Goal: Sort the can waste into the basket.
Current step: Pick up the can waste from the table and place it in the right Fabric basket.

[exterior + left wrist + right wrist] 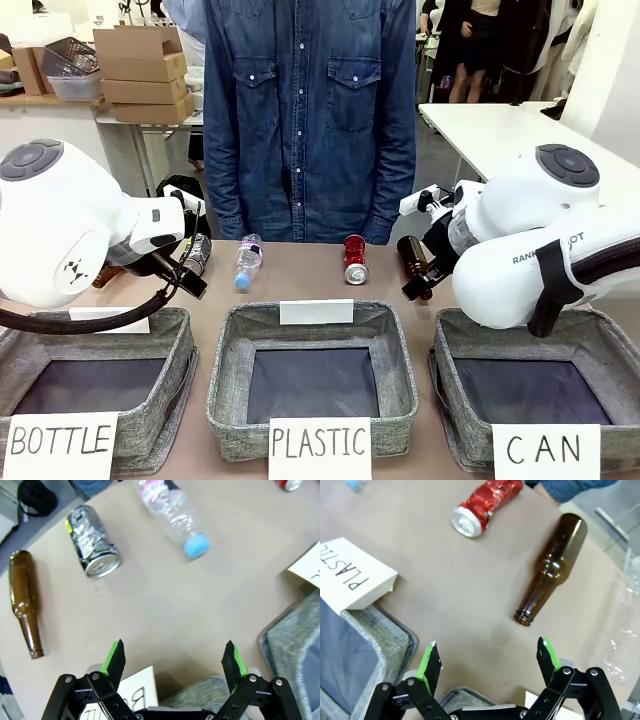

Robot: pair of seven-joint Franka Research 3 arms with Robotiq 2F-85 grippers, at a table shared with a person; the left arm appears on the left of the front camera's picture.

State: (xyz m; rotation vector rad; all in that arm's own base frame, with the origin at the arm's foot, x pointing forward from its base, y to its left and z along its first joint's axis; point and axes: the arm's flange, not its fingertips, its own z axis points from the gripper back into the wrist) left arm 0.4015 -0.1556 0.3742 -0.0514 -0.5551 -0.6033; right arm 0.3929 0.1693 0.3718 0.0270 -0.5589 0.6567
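Brown tabletop (300, 290) runs between the robot and a person in a denim shirt at the far side. Three grey baskets line the near edge. The basket (460, 430) signed CAN is the rightmost, below the right arm, and its dark bottom is bare. Both cans lie on their sides on the far strip of table, well apart from it. The red can (487, 505) is near the middle, ahead and to the left of the right gripper (487, 652), whose fingers are spread wide and hold nothing. A brown bottle (552, 567) lies nearer those fingers, just off to the right of the line to the can. The silver can (92, 540) lies ahead and to the left of the left gripper (174, 650), which is equally wide and empty, with a plastic bottle (172, 515) beside it. By my reading, the right arm is the better placed for the red can. The can's long axis is horizontal, so the fingers would close across its side, passing left of the bottle.
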